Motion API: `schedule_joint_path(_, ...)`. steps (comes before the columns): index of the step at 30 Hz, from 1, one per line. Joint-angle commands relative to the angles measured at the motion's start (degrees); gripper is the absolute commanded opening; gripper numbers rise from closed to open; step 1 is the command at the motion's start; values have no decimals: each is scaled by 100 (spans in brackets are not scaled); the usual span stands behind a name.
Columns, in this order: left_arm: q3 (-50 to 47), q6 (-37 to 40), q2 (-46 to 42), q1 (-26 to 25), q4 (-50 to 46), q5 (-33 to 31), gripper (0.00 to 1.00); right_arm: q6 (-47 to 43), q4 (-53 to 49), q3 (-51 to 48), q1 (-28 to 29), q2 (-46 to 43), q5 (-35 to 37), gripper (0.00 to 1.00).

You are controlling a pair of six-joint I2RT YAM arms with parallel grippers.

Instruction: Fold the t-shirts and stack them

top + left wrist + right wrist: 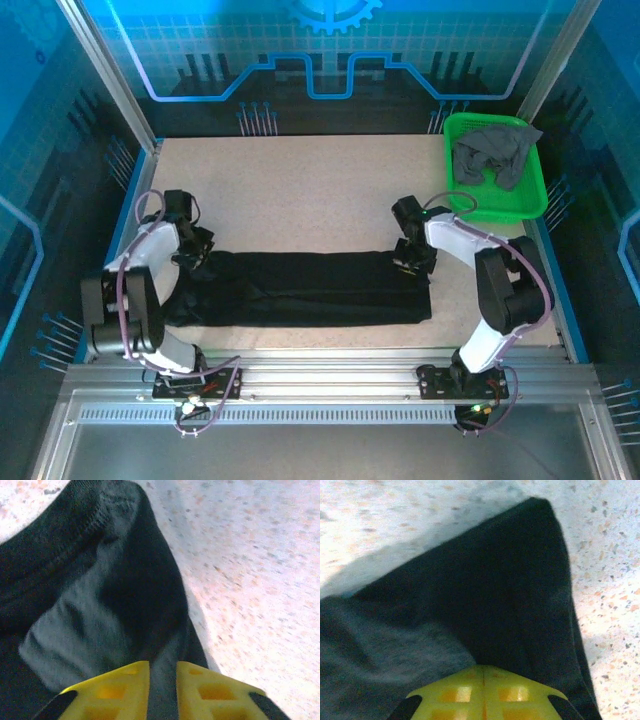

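The black t-shirt [300,290] lies as a long folded band across the table in front of the arms. My left gripper [197,258] is at its far left corner. In the left wrist view the yellow fingers [125,690] are slightly open over a raised ridge of the black t-shirt [125,580] that runs into the narrow gap of the left gripper [163,664]. My right gripper [410,260] is at the far right corner. In the right wrist view the right gripper [484,667] has its tips closed together, pinching the black t-shirt [495,590]. The dark grey t-shirt [495,150] lies crumpled in the basket.
A bright green mesh basket [530,200] stands at the back right corner of the table. The speckled tabletop [300,190] is bare behind the black shirt. Metal frame posts and blue walls enclose the table on three sides.
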Motion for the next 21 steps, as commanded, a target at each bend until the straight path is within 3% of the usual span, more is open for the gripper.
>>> schedule_joint_path(1, -42, 124, 269, 616, -237, 88, 17, 41, -149, -119, -312, 132, -50, 9)
schedule_joint_path(6, 80, 564, 693, 1389, -371, 361, 17, -16, -175, -403, -514, -98, 44, 19)
schedule_joint_path(11, 323, 636, 627, 1470, -400, 549, 18, -38, -472, -151, -436, -359, 243, 21)
schedule_joint_path(16, 231, 391, -278, 1089, -448, 331, 19, 102, -758, -15, -239, -848, 479, 28)
schedule_joint_path(21, 226, 169, -605, 111, -465, 335, 23, 177, -453, -501, -145, -981, -29, 27)
